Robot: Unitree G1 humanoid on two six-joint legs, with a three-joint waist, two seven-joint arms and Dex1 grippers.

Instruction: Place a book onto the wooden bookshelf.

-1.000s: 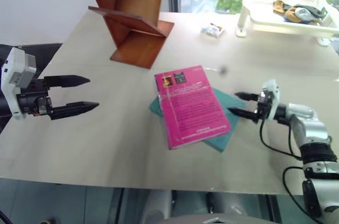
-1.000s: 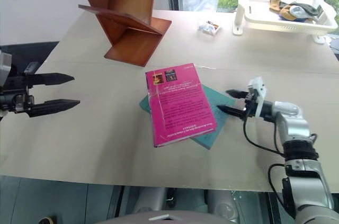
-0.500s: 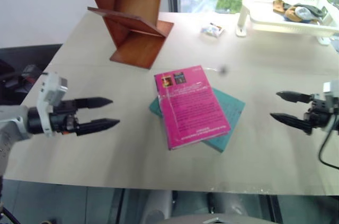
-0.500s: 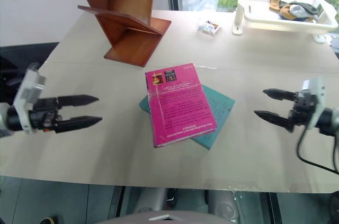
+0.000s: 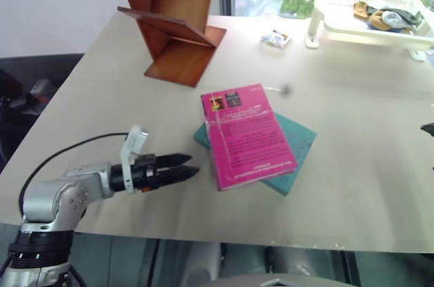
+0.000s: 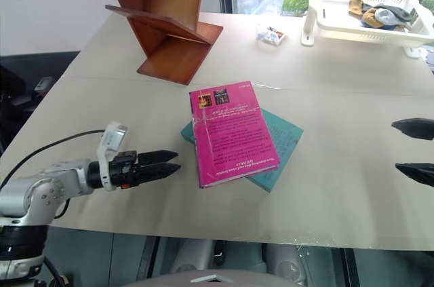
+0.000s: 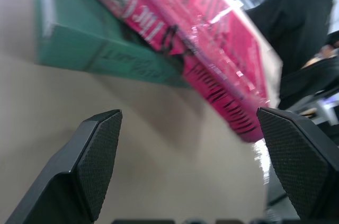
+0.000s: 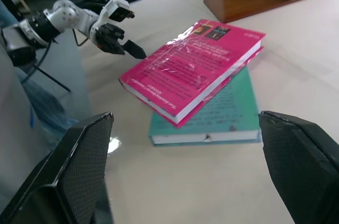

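Observation:
The magenta-pink book point(image 5: 245, 136) lies cover up in the middle of the table, resting askew on a thicker teal book point(image 5: 296, 159). The wooden bookshelf point(image 5: 175, 21) stands at the far left of the table, its slanted boards bare. My left gripper point(image 6: 175, 160) is low over the table, just left of the pink book's near corner and pointing at it. It is open and a short gap off. The left wrist view looks at both books' edges, pink book point(image 7: 212, 38) over teal point(image 7: 106, 54). My right gripper point(image 6: 395, 145) is open and empty, well off to the books' right.
A white basket rack point(image 5: 369, 19) with cloth items stands at the far right, with a small packet point(image 5: 274, 38) next to it. A black cable trails from my left arm over the table's near left edge. A person in black point(image 7: 302, 28) sits beyond the table.
My left gripper has swung down and right, rolling as it went, until it is close to the pink book. My right gripper has drawn back from the books to the right edge of the head views.

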